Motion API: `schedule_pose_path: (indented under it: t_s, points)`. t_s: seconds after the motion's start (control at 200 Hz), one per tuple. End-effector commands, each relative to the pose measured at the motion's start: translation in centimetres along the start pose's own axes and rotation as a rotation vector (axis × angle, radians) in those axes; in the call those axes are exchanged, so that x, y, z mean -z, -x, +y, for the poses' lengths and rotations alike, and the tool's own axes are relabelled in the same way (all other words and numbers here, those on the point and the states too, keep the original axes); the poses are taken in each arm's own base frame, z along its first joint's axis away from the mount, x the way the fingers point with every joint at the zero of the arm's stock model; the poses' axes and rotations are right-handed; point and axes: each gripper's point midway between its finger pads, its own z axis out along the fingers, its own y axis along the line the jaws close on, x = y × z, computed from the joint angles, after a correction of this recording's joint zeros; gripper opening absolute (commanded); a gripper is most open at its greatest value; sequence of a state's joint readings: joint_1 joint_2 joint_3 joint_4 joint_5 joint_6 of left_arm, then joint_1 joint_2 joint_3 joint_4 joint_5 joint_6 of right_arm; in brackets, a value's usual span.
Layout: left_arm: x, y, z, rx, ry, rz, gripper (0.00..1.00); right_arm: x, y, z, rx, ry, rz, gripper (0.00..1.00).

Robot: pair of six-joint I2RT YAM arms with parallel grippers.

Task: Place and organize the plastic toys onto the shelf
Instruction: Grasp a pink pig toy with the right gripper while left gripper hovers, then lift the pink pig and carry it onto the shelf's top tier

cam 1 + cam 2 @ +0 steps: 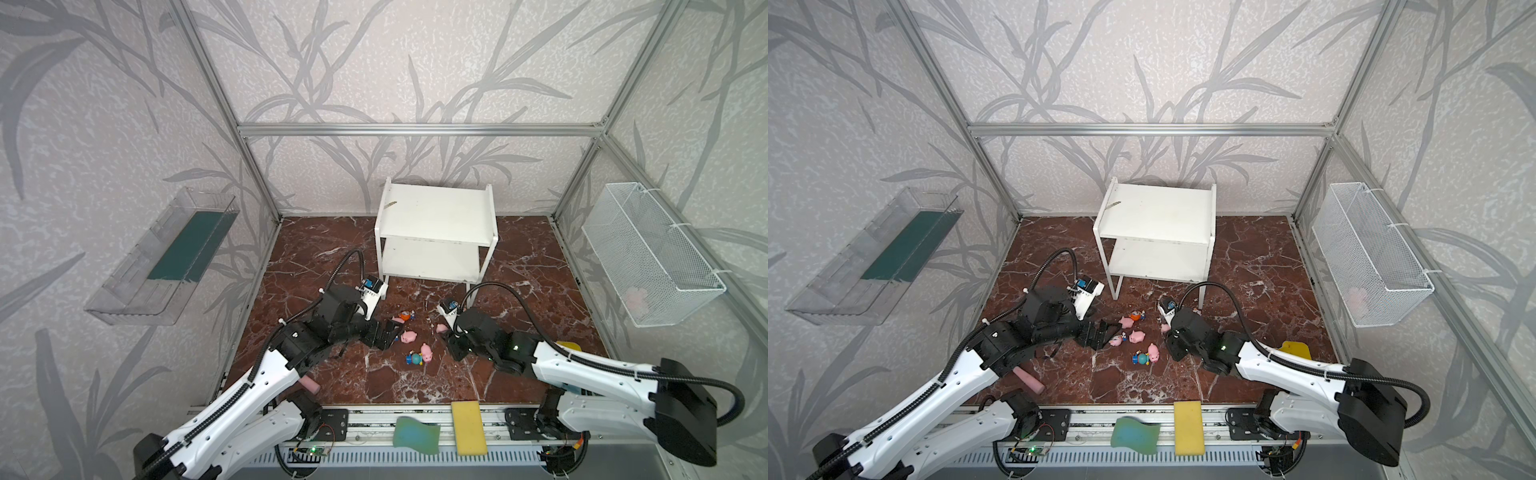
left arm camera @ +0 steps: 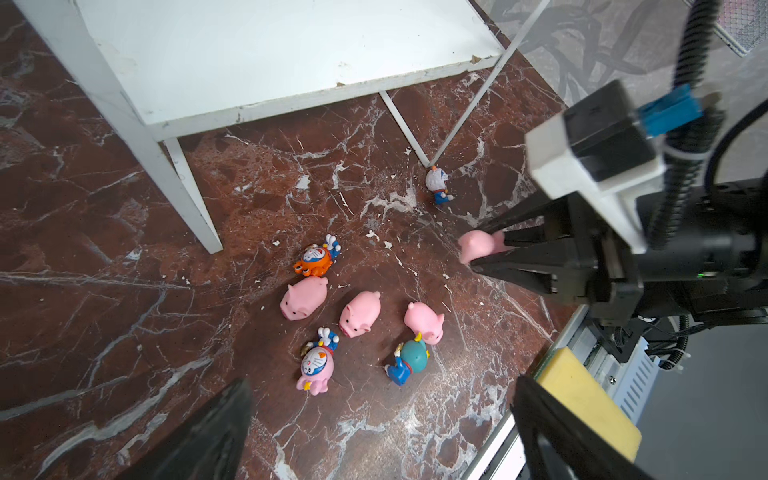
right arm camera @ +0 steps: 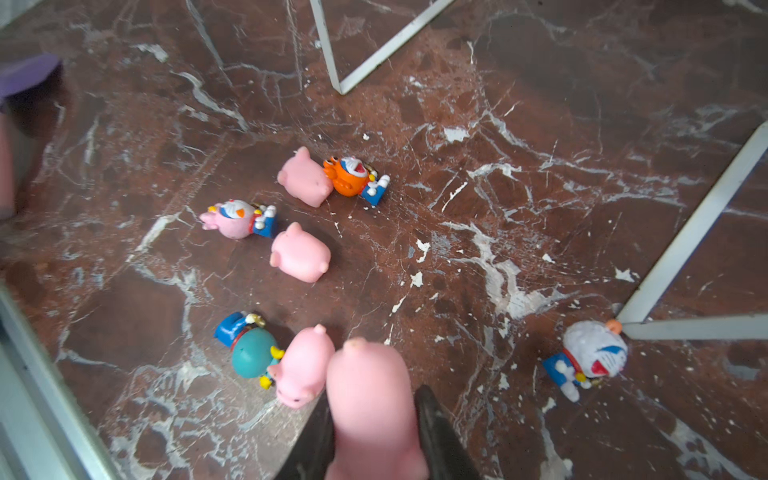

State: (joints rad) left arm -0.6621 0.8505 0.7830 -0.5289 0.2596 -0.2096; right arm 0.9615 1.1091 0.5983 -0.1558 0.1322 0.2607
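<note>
The white two-tier shelf (image 1: 436,216) (image 1: 1158,212) (image 2: 270,54) stands at the back of the marble floor, both boards bare. My right gripper (image 3: 374,399) (image 2: 473,247) (image 1: 446,332) is shut on a pink pig (image 3: 370,415) (image 2: 478,245), low over the floor. Three more pigs (image 2: 303,298) (image 2: 359,312) (image 2: 424,322) lie in front of the shelf among orange (image 2: 316,259), pink (image 2: 318,365) and teal (image 2: 409,360) figurines. A white-blue figurine (image 3: 592,357) lies by a shelf leg. My left gripper (image 2: 382,432) (image 1: 388,332) is open and empty, just left of the cluster.
A yellow sponge (image 1: 468,428) and a green sponge (image 1: 415,432) lie on the front rail. A pink cylinder (image 1: 309,386) lies under the left arm, a yellow shovel (image 1: 567,345) behind the right arm. Clear wall tray (image 1: 166,253) left, wire basket (image 1: 652,253) right.
</note>
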Motion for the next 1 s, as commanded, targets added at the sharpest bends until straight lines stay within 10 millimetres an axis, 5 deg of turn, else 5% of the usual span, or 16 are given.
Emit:
schedule_pose_path:
  t_s: [0.0, 0.44, 0.72, 0.995]
  points:
    - [1.3, 1.8, 0.0, -0.058, 0.026, -0.055, 0.99, 2.3, 0.3, 0.6, 0.033, 0.037, 0.007, 0.3]
    - [4.5, 4.9, 0.3, -0.157, 0.106, -0.176, 0.99, 10.6, 10.3, 3.5, 0.042, 0.156, -0.26, 0.3]
    - [7.4, 9.2, -0.2, -0.272, 0.159, -0.309, 0.99, 12.3, 18.3, 3.8, 0.098, 0.071, -0.378, 0.3]
    - [8.7, 12.8, 0.0, -0.313, 0.222, -0.401, 0.99, 11.2, 24.9, 3.2, 0.116, -0.039, -0.444, 0.3]
